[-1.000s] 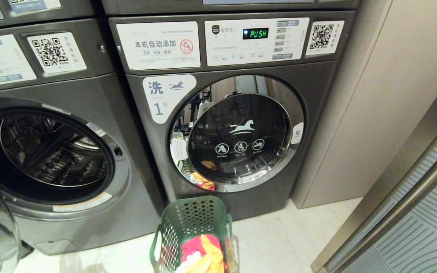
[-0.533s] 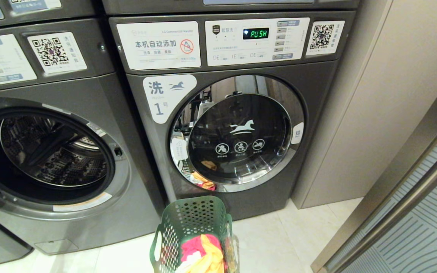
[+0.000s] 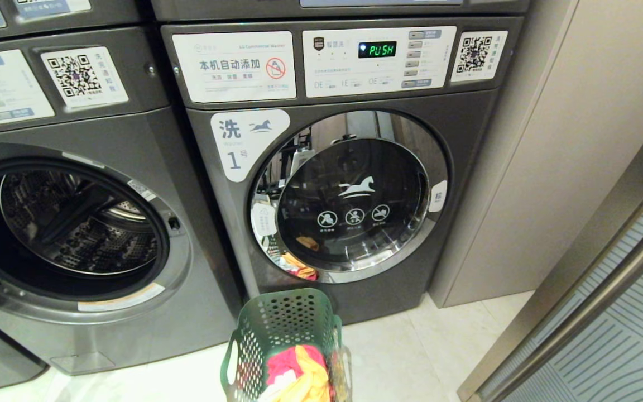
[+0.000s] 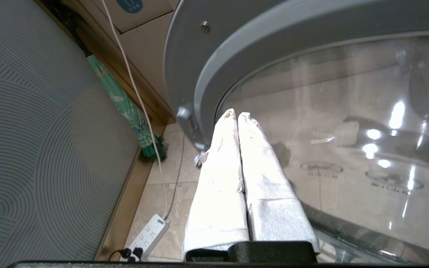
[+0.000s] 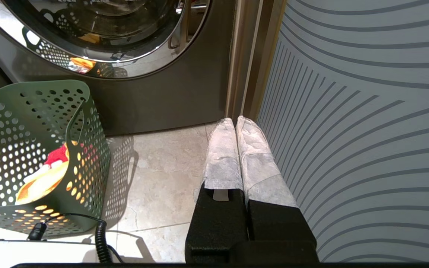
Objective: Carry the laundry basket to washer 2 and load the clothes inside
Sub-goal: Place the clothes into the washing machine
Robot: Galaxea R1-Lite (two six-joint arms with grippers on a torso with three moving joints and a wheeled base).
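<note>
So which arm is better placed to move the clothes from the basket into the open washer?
Probably left. The left claw, shut, is at the swung-out door of the open washer on the robot's left. The right claw, shut, hangs low beside the basket, on the far side from that drum.

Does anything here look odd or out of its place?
Mostly no. The laundry basket stands upright on the floor with the clothes inside, nothing spilled. One point: it stands before the washer labelled 1, whose door is shut, while the left washer gapes open.
</note>
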